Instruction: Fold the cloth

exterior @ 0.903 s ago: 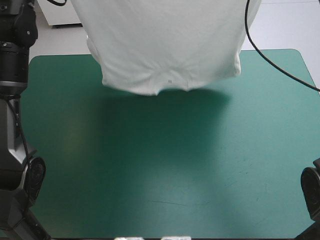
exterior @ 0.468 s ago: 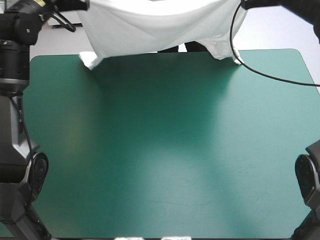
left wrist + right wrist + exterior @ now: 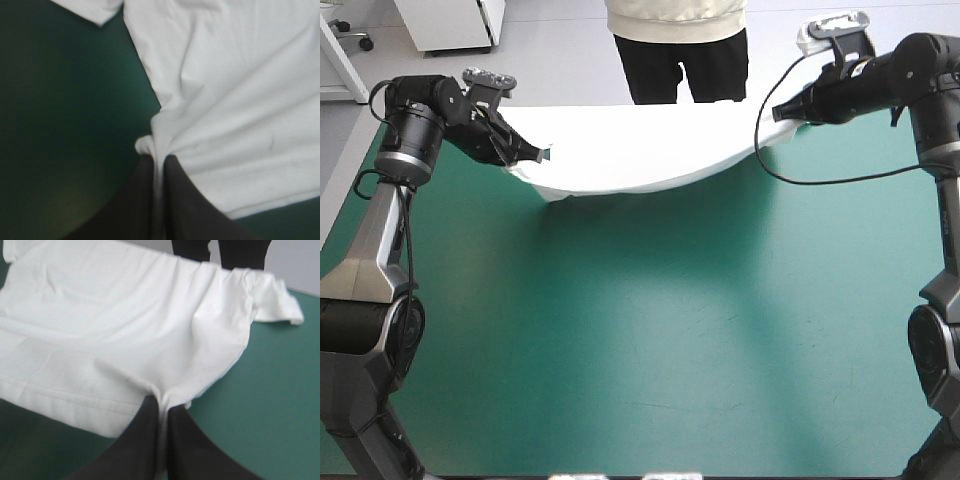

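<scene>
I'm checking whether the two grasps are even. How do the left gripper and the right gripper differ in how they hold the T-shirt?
The left gripper pinches a bunched knot of cloth with creases fanning out, and the right gripper also pinches a bunched fold of cloth. In the high view the left gripper sits farther from the far edge of the table than the right gripper. Both are shut on the T-shirt, which sags between them.

The high camera looked forward and down from above and behind the robot, taking in most of the worktop [image 3: 650, 330] from afar. Each wrist camera sat close, looking along the left end effector [image 3: 160, 160] or the right end effector [image 3: 161, 402]. All three views shared the T-shirt [image 3: 640, 150] at the worktop's far edge.
</scene>
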You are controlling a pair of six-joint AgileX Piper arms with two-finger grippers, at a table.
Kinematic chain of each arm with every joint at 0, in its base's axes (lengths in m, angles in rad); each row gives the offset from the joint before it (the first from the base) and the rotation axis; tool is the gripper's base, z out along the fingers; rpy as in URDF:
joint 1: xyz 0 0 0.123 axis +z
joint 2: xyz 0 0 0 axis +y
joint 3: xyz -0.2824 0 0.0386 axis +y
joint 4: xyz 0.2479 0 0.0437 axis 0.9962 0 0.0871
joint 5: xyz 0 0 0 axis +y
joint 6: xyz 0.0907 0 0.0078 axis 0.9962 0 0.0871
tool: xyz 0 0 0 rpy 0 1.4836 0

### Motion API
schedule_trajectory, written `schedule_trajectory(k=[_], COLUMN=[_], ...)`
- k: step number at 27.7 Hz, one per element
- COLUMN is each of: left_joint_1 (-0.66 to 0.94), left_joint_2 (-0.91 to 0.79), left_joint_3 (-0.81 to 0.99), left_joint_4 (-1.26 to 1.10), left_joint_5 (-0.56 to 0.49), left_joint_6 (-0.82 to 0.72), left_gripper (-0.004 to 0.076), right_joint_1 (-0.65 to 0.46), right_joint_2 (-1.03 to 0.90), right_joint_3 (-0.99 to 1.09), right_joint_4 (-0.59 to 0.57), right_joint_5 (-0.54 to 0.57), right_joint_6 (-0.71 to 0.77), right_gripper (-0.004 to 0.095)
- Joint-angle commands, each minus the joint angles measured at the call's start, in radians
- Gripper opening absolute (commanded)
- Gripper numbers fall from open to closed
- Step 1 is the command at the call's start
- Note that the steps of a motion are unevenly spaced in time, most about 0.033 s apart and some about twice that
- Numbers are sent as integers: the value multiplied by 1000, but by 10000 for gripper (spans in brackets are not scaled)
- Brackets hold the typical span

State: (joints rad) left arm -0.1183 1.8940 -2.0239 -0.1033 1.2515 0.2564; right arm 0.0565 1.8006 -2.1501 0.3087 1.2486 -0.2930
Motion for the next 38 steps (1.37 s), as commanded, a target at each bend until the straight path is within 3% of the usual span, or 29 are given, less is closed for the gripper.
schedule_trajectory(k=[1,9,17,29,34,38], left_joint_1=[0,0,0,0,0,0], left_joint_2=[-72,-138,-342,-603,-680,-690], left_joint_3=[72,319,691,1093,1185,1194], left_joint_4=[-51,-84,-84,-84,-88,-88], left_joint_5=[-11,-70,-172,-221,-260,-315], left_joint_6=[13,33,50,52,38,36], left_gripper=[-9,-9,-9,-9,-9,-9], right_joint_1=[-5,-5,-5,-5,-5,-5], right_joint_2=[-103,-230,-353,-518,-567,-579], right_joint_3=[159,618,956,1221,1300,1328], right_joint_4=[17,0,-15,-32,-32,-30], right_joint_5=[-38,-207,-244,-236,-241,-318], right_joint_6=[-18,-32,-41,-35,-21,-17], right_gripper=[-13,-13,-13,-13,-13,-13])
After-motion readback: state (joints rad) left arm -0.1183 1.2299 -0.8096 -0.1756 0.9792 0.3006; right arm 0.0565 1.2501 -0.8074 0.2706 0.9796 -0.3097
